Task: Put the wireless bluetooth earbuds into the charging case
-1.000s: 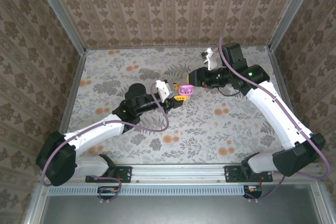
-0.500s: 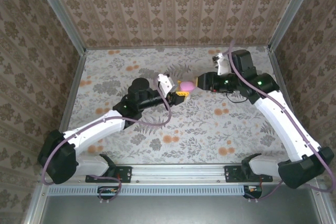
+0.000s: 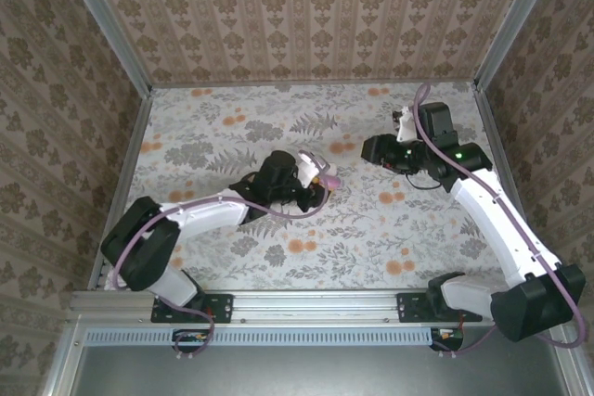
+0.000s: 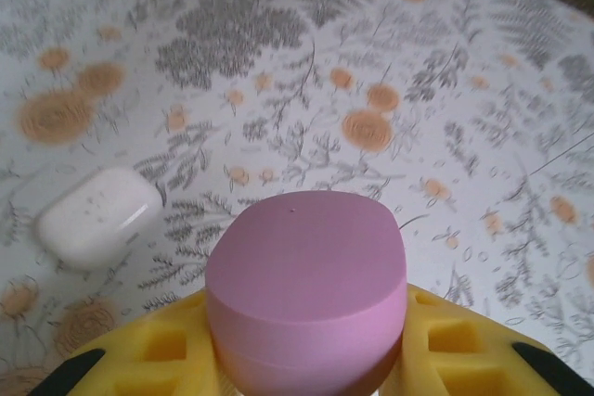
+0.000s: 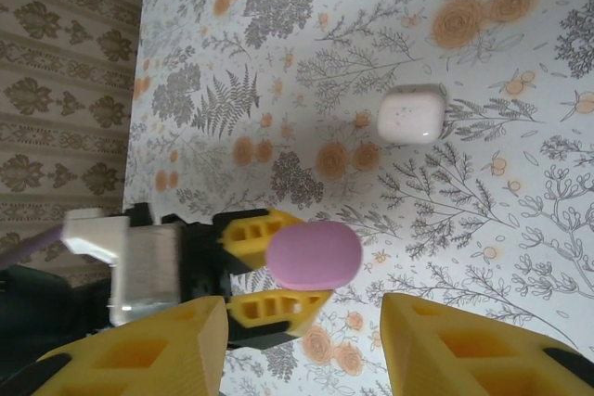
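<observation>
Above the middle of the floral worktop [image 3: 232, 127], a pink charging case [image 4: 306, 275] is clamped between the yellow fingers [image 4: 172, 354] of the left gripper [image 3: 320, 179], with its lid closed along a thin seam. A tiny dot is seen on its top. Fine specks are seen on a white case [image 5: 411, 113], which lies closed on the worktop near the pink one and is touched by nothing. Whether those specks are print cannot be told.

The worktop is shut in by patterned walls [image 3: 306, 16] at the far, left and right edges. Bare room is left along the near edge and toward the far left corner.

The left arm is stretched low from the near left corner, its wrist pointed right. The right arm is raised from the near right corner and bent near the right edge. The right gripper [image 3: 369, 147] is pointed left at the pink case, apart from it, and its fingers [image 5: 167, 345] are spread with nothing between them.
</observation>
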Tool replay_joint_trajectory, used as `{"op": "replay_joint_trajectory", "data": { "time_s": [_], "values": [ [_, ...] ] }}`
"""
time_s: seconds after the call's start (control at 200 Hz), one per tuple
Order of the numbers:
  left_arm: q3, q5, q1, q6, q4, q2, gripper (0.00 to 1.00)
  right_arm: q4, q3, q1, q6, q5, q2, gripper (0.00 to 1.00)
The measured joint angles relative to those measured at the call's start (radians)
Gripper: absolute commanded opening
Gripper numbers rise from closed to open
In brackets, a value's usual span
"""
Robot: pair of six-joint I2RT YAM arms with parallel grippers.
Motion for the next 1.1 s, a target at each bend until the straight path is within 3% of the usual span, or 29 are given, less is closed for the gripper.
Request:
{"op": "replay_joint_trajectory", "data": {
  "time_s": [0.35, 0.56, 0.7, 1.1],
  "values": [
    [0.001, -0.121, -0.058, 0.022, 0.16, 0.283, 0.29, 0.001, -0.045, -0.02, 0.003, -0.006, -0.001, 0.49],
    [0.003, -0.196, -0.069, 0.039, 0.322, 0.353, 0.3, 0.0, -0.075, -0.04, 0.004, -0.006, -0.024, 0.49],
    [0.01, -0.218, -0.069, 0.068, 0.37, 0.381, 0.36, -0.002, -0.083, -0.05, 0.004, -0.006, -0.033, 0.49],
    [-0.025, -0.244, -0.068, 0.125, 0.351, 0.357, 0.73, -0.001, -0.093, -0.091, 0.002, -0.005, -0.034, 0.51]
  ]
}}
